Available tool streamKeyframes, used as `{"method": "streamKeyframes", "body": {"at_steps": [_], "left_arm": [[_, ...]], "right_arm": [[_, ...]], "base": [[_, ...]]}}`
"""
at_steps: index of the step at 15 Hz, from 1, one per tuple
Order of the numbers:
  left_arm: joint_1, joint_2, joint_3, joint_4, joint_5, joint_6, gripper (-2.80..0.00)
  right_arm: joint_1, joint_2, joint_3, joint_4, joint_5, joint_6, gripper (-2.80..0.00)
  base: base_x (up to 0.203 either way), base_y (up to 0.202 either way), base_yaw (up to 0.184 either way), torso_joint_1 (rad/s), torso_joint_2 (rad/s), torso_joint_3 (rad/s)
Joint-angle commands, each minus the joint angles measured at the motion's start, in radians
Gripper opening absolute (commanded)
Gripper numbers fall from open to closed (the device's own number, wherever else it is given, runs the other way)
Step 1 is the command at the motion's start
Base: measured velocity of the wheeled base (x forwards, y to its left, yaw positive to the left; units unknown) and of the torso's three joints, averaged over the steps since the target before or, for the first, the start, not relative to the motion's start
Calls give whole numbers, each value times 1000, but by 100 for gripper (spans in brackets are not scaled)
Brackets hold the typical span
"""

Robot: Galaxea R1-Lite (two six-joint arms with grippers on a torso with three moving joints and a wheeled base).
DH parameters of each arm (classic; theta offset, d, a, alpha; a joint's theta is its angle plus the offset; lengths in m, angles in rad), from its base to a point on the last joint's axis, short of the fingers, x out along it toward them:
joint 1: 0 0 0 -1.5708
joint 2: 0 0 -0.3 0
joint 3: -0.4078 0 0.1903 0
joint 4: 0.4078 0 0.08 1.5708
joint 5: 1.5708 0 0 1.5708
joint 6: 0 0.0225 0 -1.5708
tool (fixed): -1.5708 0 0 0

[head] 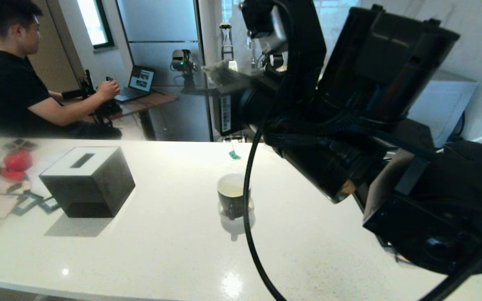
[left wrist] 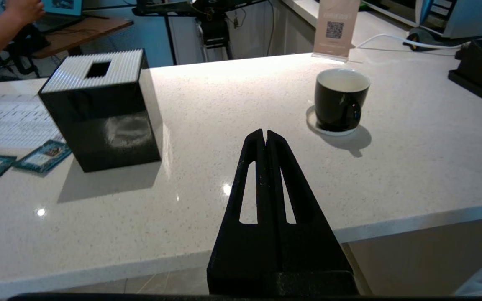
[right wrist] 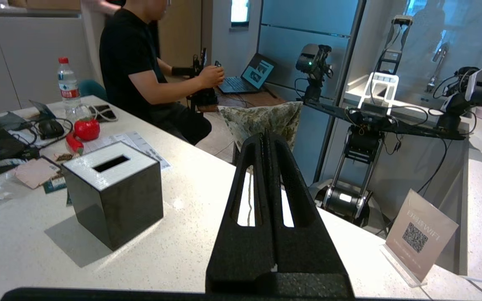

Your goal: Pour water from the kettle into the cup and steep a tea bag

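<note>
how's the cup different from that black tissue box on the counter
The cup is a small round mug with a side handle; the tissue box is a much bigger cube with flat sides. The cup has a white inside and stands on a pale coaster; the tissue box has a ribbed white top with a rectangular slot and sits straight on the counter. Both have black outsides and stand upright.

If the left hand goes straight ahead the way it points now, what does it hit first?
Probably nothing at once: the shut left hand points over bare counter, between the tissue box and the cup. Depth is unclear, but the way looks free.
</note>
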Motion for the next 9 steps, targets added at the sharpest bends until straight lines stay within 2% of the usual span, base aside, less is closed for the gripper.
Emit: {"method": "streamKeyframes", "body": {"at_steps": [1, 5, 9], "left_arm": [[-1, 143, -57, -34, -18, 1, -280], [-2, 361, -115, -194, -70, 0, -280], [-4, 535, -132, -328, -181, -3, -280]], "right_arm": [[1, 11, -31, 1, -2, -2, -280], [1, 21, -59, 11, -1, -2, -280], [1, 61, -137, 29, -1, -2, -280]], "base": [[0, 0, 0, 0, 0, 0], [0, 0, 0, 0, 0, 0], [0, 0, 0, 0, 0, 0]]}}
